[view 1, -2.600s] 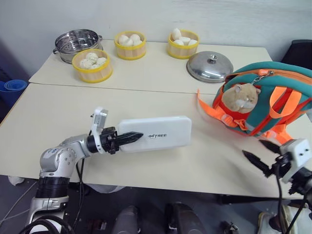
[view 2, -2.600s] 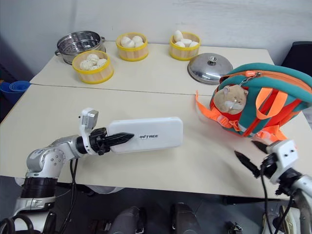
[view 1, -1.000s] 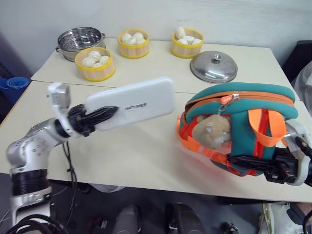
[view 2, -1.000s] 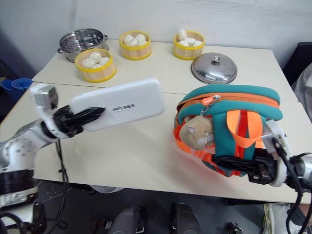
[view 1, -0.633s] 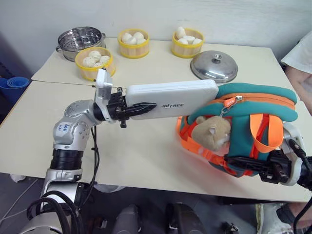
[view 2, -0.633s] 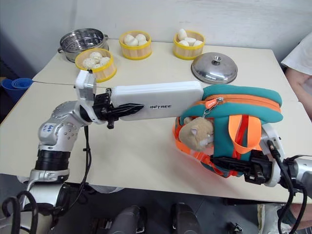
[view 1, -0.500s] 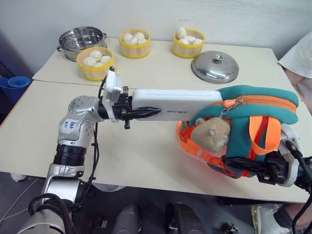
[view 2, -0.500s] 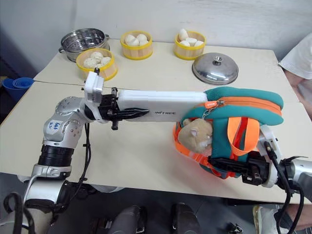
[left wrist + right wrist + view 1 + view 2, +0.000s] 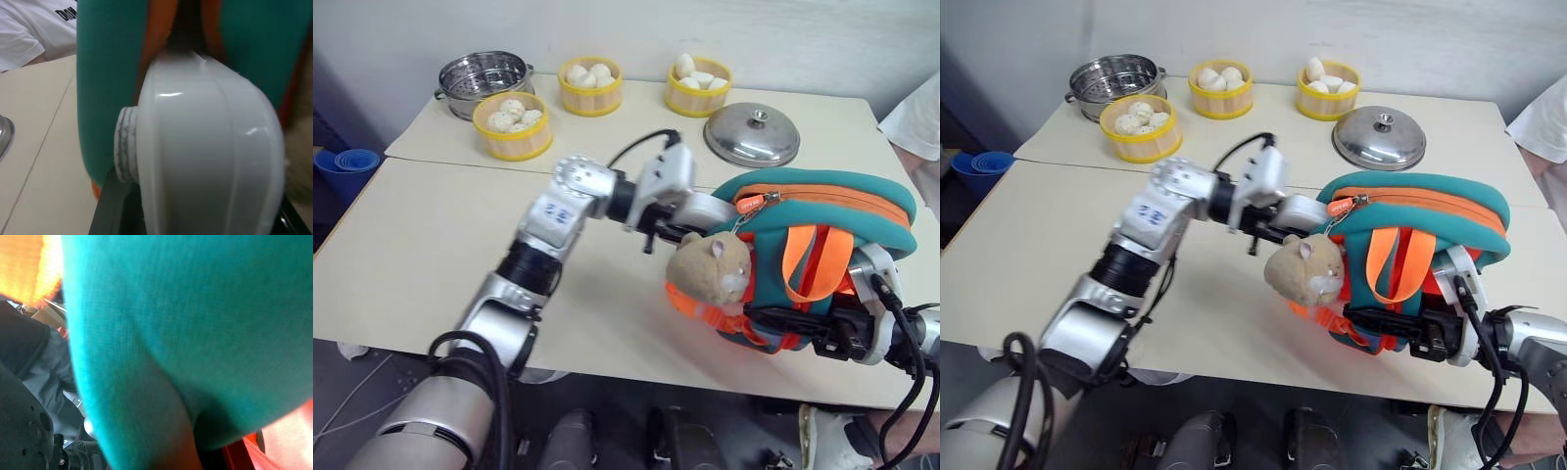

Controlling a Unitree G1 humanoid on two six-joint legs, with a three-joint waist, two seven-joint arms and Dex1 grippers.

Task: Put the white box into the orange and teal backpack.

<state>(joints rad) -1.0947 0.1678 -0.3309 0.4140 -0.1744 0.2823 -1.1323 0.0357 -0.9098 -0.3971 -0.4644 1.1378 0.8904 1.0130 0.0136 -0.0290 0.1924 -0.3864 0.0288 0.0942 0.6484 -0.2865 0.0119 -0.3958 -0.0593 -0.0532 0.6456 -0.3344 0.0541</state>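
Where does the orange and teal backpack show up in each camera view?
Left eye view: orange and teal backpack right of centre.
Right eye view: right of centre again.
Left wrist view: teal and orange fabric behind the box's rounded end.
Right wrist view: teal fabric, very close.
Shared landmark: white box, its end sticking out of the backpack's opening.

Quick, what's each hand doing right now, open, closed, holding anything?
Left hand: closed on the white box, whose far end is inside the orange and teal backpack.
Right hand: closed, gripping the backpack's lower front.
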